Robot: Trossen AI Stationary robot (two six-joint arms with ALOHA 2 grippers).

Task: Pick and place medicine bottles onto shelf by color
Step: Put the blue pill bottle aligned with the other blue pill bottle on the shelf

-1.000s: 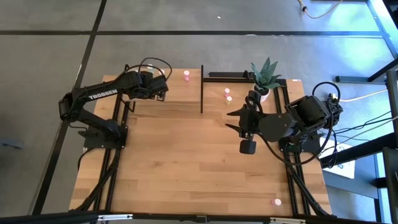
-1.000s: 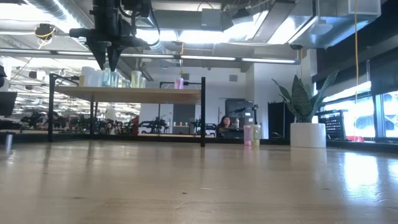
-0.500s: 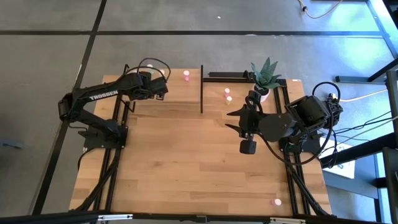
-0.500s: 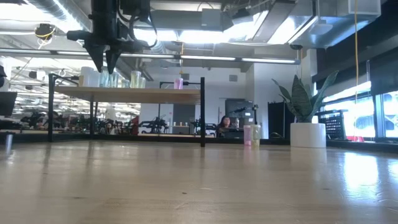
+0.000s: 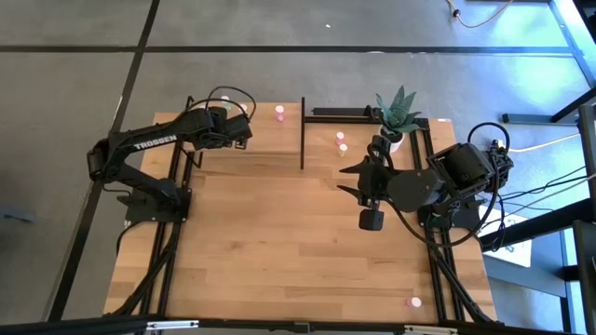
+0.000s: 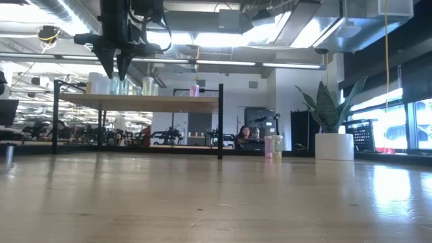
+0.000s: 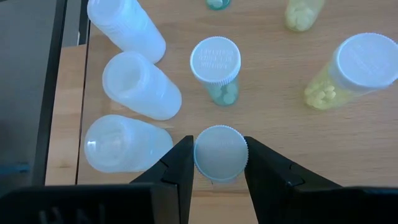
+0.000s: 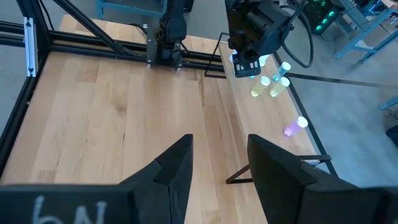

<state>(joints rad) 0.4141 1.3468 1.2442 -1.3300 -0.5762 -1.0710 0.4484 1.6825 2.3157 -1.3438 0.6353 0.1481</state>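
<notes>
The shelf (image 5: 270,149) stands at the table's far left, and it also shows in the low view (image 6: 138,102). Several bottles stand on it in a cluster: whitish ones (image 7: 142,85), a green one (image 7: 216,61) and yellow ones (image 7: 348,68). A pink one (image 5: 279,112) stands apart. My left gripper (image 6: 120,73) hangs over the cluster, pointing down, shut on a white-topped bottle (image 7: 220,154). My right gripper (image 5: 371,221) waits open and empty over the table's right half. My left gripper pinches the white-topped bottle by two opposite sides of its cap (image 7: 199,155), one finger on each side. The fingers come from above, pointing down. The bottle is upright among the other bottles. The cap hides its base, so whether it rests on the shelf does not show.
Two bottles (image 5: 341,141) stand on the table beside the white plant pot (image 5: 396,137) at the far right. One pink bottle (image 5: 415,301) stands near the table's near right corner. The shelf's black posts (image 6: 220,121) rise at its corners.
</notes>
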